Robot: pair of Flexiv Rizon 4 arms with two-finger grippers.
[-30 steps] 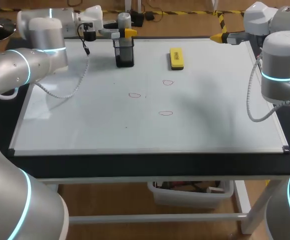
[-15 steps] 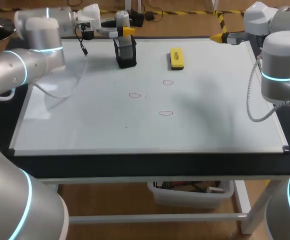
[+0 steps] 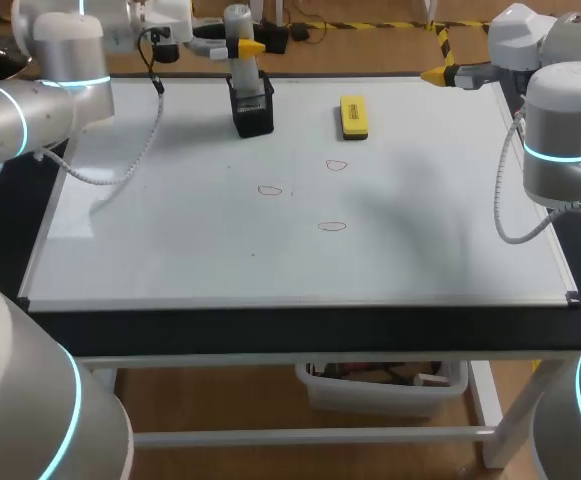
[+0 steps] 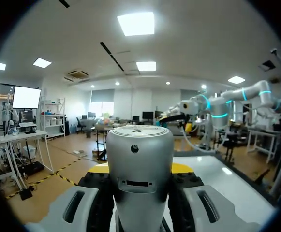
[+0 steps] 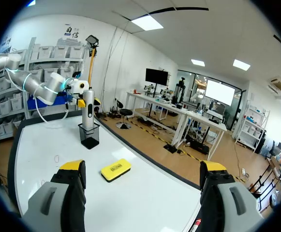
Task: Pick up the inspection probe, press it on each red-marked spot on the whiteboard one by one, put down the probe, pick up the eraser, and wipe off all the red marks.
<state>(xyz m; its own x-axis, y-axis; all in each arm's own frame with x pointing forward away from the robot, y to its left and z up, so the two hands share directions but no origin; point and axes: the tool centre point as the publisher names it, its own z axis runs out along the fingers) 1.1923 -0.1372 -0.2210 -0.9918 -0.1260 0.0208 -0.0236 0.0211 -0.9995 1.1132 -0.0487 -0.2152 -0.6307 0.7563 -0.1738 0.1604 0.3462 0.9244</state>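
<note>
Upright at the far side of the whiteboard [image 3: 170, 250], the inspection probe [image 3: 237, 35], a silver cylinder, stands with its lower end in the black holder [image 3: 253, 108]. The left gripper [image 3: 240, 47] is clamped on the probe above the holder. In the left wrist view the probe fills the space between the two fingers [image 4: 97, 198], which press on it from both sides. The yellow eraser [image 3: 353, 116] lies flat on the board to the right of the holder, apart from it. Three small red loops are drawn on the board nearer the front than the holder. The first red mark [image 3: 337, 165] is off to the holder's right, just in front of the eraser. The second red mark [image 3: 270, 190] is almost straight in front of the holder. The third red mark [image 3: 332, 227] is farthest from the holder, toward the front. The right gripper [image 3: 438, 74] hangs well to the right of the holder, beyond the eraser, at the board's far right corner, with its fingers spread wide.
</note>
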